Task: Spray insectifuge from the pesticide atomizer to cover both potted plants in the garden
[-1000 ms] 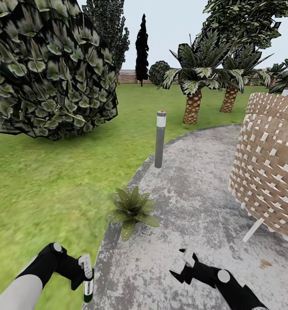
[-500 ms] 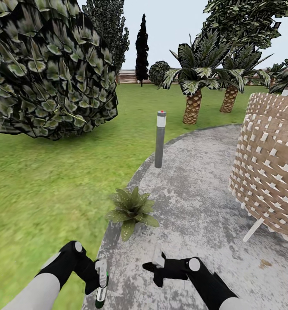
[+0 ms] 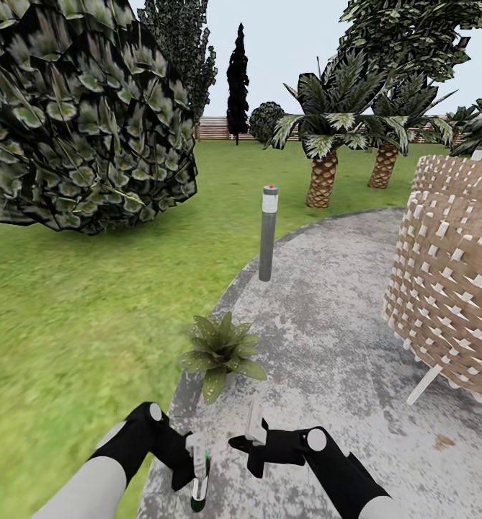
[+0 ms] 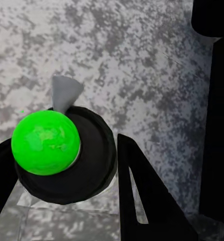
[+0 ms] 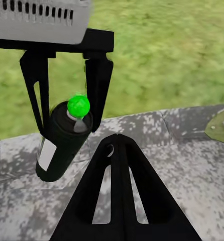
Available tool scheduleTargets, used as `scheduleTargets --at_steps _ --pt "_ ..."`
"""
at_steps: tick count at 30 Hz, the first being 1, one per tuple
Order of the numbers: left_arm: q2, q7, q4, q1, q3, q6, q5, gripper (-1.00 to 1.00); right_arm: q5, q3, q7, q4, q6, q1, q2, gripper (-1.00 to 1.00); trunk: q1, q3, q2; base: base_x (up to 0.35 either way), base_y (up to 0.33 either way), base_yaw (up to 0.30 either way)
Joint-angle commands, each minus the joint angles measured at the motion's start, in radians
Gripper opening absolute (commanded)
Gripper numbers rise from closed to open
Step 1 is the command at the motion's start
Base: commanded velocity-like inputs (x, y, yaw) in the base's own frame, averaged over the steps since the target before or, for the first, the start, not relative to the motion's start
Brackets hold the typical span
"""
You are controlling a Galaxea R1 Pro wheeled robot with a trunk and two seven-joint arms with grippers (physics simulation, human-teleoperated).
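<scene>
I have the pesticide atomizer [image 3: 199,481] clamped in my left gripper [image 3: 190,468], low over the edge of the grey paved patio [image 3: 327,339]. The bottle hangs between the two black fingers [image 5: 98,80], roughly upright with a slight tilt; the right wrist view shows its dark body, a white label band and a bright green ball on top. In the left wrist view I look straight down on that green top [image 4: 45,142], with the speckled paving below it.

My right gripper [image 3: 251,441] is just beside the left one, on its right, with a small gap between them. Its fingers sit close together in the head view, and in the right wrist view they meet in one dark wedge [image 5: 123,196], so I read it as closed on nothing. It points toward the bottle without touching it.

One potted plant [image 3: 219,352] sits ahead of both grippers, near but apart, right on the line where the patio meets the lawn [image 3: 75,317]. Its leaves are broad, pointed and pale-speckled. Beyond the plant, further from the grippers, a grey post [image 3: 268,232] with a red dot on top stands at the patio edge. A woven wicker seat [image 3: 449,281] is well off to the right of the right gripper, and a big dark bush [image 3: 82,108] rises far ahead of the left one. Palms [image 3: 326,137] and a fence [image 3: 219,128] lie in the distance.
</scene>
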Motion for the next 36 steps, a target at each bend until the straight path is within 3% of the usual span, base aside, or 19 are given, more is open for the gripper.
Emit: scheduleTargets --at_steps 1,5,12,17,25,31,36 --pt "-0.007 0.005 -0.001 0.000 0.008 -0.001 -0.008 -1.00 0.009 -0.001 0.000 -0.001 -0.005 0.000 0.000 -1.00 0.000 -0.001 0.000 0.000 0.000 0.000" --pt "-0.019 0.037 -0.001 0.000 0.009 0.001 -0.002 -1.00 0.009 -0.001 -0.001 -0.001 -0.005 0.000 0.000 -1.00 0.000 -0.001 0.000 0.000 0.000 0.000" --pt "-0.038 0.040 -0.001 0.000 0.011 -0.001 0.005 -1.00 0.010 -0.001 -0.001 -0.001 -0.005 0.000 -0.001 -1.00 0.000 -0.001 0.000 0.000 0.000 0.000" --pt "-0.042 0.040 -0.001 0.000 0.010 -0.002 0.048 -1.00 0.010 -0.001 -0.001 -0.001 -0.005 0.000 -0.001 -1.00 0.000 -0.001 0.000 0.000 0.000 0.000" --pt "-0.046 0.040 -0.001 0.000 0.010 -0.002 0.071 -1.00 0.011 -0.002 -0.001 -0.001 -0.005 0.000 -0.001 -1.00 0.000 -0.001 0.000 0.000 0.000 0.000" --pt "-0.054 0.040 -0.001 0.000 0.011 -0.003 0.075 -1.00 0.011 -0.002 -0.001 -0.001 -0.005 0.000 -0.001 -1.00 0.000 -0.001 0.000 0.000 0.000 0.000" --pt "-0.060 0.040 0.000 0.000 0.011 -0.049 0.076 -1.00 0.012 -0.002 -0.001 -0.001 -0.005 0.000 -0.001 -1.00 0.000 -0.001 0.000 0.000 0.000 0.000"
